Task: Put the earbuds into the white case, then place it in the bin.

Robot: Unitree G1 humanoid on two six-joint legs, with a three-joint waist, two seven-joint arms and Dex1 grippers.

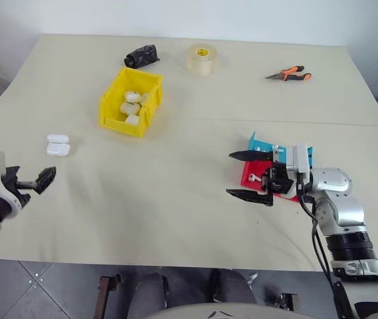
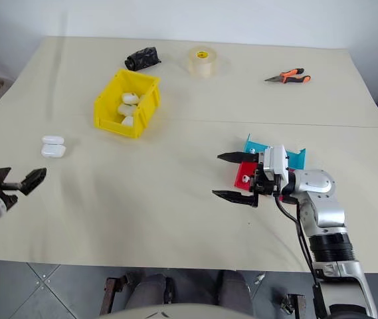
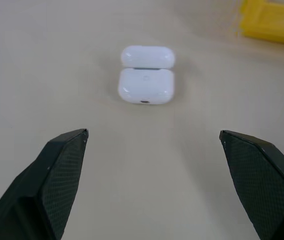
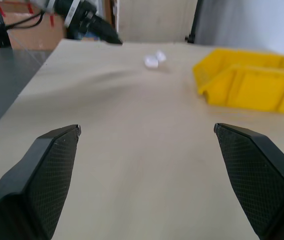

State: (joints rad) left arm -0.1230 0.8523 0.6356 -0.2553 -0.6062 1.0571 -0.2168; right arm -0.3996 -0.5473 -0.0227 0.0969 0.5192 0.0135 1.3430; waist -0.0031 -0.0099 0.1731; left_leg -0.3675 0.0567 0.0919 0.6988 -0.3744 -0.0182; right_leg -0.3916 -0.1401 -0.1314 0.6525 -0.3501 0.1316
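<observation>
Your left gripper [image 1: 34,179] hangs at the table's [image 1: 175,199] 9 o'clock side, fingers spread wide, nothing between them. The case [image 1: 58,145] lies just past it toward 12 o'clock, lid flipped back flat, apart from the fingertips. In the left wrist view the case [image 3: 146,80] sits centred between the two fingers [image 3: 57,170] with bare tabletop all round it.

Your right gripper [image 1: 250,175] hovers at about 4 o'clock, pointing across the table toward 9, fingers released and wide, holding nothing. Right behind it sit the red tray [image 1: 255,174] and blue tray [image 1: 263,143], partly hidden by the wrist. A small white piece [image 1: 254,177] shows in the red tray, likely an earbud; too small to be sure.

The bin [image 1: 118,106] stands at about 11 o'clock from table centre, several white cases [image 1: 131,105] already inside. It is well apart from both grippers.

Far edge at 12 o'clock: black bundle [image 1: 141,56], tape roll [image 1: 202,58], pliers [image 1: 289,74] toward 1 o'clock. All well clear of your arms.

Open room: the whole middle of the table between the two grippers is bare, also the stretch from case to bin. The left gripper sits over the tabletop, in from the side edge; the near edge runs close under the right arm.
</observation>
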